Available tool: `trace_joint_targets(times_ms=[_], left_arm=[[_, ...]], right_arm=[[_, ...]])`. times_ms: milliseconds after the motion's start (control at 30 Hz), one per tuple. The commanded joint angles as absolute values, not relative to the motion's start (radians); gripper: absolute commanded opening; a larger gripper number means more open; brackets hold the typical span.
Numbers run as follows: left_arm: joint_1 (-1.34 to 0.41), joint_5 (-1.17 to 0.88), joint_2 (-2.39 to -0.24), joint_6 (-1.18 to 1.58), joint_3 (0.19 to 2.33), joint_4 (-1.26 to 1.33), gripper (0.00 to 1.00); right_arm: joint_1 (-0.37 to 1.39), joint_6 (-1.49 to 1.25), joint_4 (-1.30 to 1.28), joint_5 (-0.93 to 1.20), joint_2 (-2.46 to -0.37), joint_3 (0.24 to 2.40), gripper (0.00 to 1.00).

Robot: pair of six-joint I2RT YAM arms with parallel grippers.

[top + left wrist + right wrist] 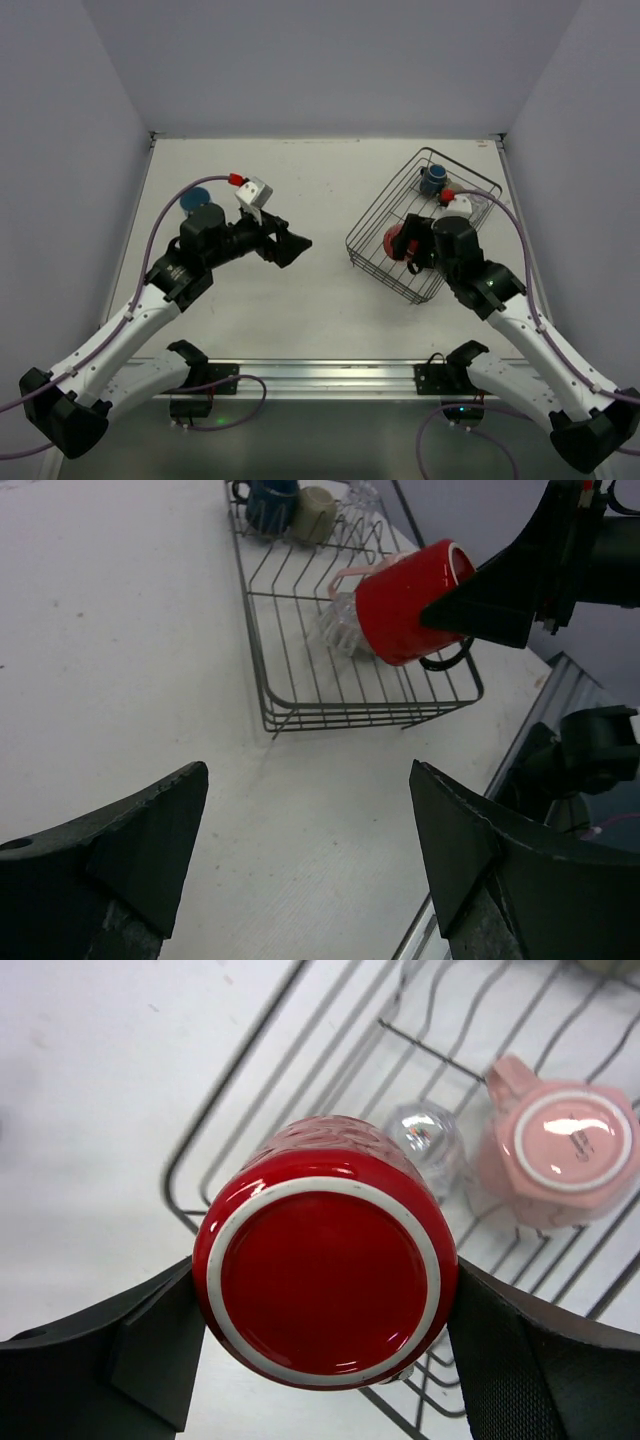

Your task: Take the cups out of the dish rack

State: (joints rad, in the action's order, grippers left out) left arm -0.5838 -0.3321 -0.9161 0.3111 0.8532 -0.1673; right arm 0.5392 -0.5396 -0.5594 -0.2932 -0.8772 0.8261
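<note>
The black wire dish rack (359,230) stands at the right of the table. My right gripper (410,246) is shut on a red cup (396,243), held on its side over the rack's near end. In the right wrist view the red cup's base (325,1270) fills the space between both fingers (150,1350). Below it in the rack (230,1090) sit a pale pink cup (562,1155) upside down and a clear glass (425,1140). A dark blue cup (268,500) and an olive-grey cup (315,513) stand at the rack's far end. My left gripper (295,245) is open over bare table.
A light blue cup (196,197) stands on the table at the left, partly hidden behind my left arm. The walls close the table on three sides. A metal rail (330,372) runs along the near edge.
</note>
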Motion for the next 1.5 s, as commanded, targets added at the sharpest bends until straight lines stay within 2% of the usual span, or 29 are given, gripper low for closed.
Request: trace_joint_targets(times_ms=[0,333,400,567,833,933,1000,1033,1100,1133,1233,1267,1300,1367,1467], left_arm=[[-0.588,-0.492,-0.925,0.426,0.81,0.012,0.85],[-0.591,-0.66,-1.035,0.776,0.672,0.521,0.67],[-0.591,-0.663,-1.08,0.807,0.669,0.584,0.66],[-0.594,-0.64,-1.156,0.861,0.657,0.689,0.66],[-0.626,-0.649,-1.249,0.902,0.676,0.839,0.63],[-0.643,-0.658,-1.264,0.917,0.675,0.882,0.58],[-0.646,-0.663,-1.27,0.936,0.661,0.94,0.5],[-0.647,-0.638,-1.266,0.955,0.649,0.962,0.4],[-0.653,-0.588,-1.227,0.951,0.614,0.986,0.29],[-0.655,-0.559,-1.203,0.943,0.608,0.986,0.17],[-0.658,-0.537,-1.166,0.924,0.6,0.986,0.0],[-0.658,-0.534,-1.16,0.92,0.6,0.983,0.0],[-0.657,-0.529,-1.151,0.91,0.6,0.979,0.0],[-0.657,-0.514,-1.117,0.894,0.601,0.957,0.0],[-0.657,-0.506,-1.062,0.876,0.601,0.946,0.0]], right_arm=[[0.543,-0.534,-0.371,-0.246,-0.821,0.825,0.29],[0.543,-0.673,-0.026,0.136,-0.77,0.741,0.27],[0.542,-0.724,0.075,0.21,-0.765,0.724,0.27],[0.542,-0.811,0.26,0.241,-0.756,0.647,0.26],[0.543,-0.945,0.413,0.307,-0.802,0.568,0.26],[0.543,-0.972,0.437,0.328,-0.814,0.549,0.26],[0.542,-1.001,0.468,0.334,-0.816,0.537,0.26],[0.543,-1.012,0.478,0.334,-0.819,0.52,0.26],[0.543,-1.044,0.509,0.33,-0.818,0.499,0.27],[0.542,-1.054,0.526,0.33,-0.825,0.482,0.3],[0.543,-1.084,0.549,0.336,-0.841,0.462,0.55],[0.542,-1.094,0.555,0.337,-0.854,0.459,0.64],[0.541,-1.095,0.56,0.344,-0.861,0.457,0.81],[0.543,-1.091,0.543,0.341,-0.868,0.463,0.97],[0.541,-1.054,0.488,0.327,-0.87,0.494,0.99]])
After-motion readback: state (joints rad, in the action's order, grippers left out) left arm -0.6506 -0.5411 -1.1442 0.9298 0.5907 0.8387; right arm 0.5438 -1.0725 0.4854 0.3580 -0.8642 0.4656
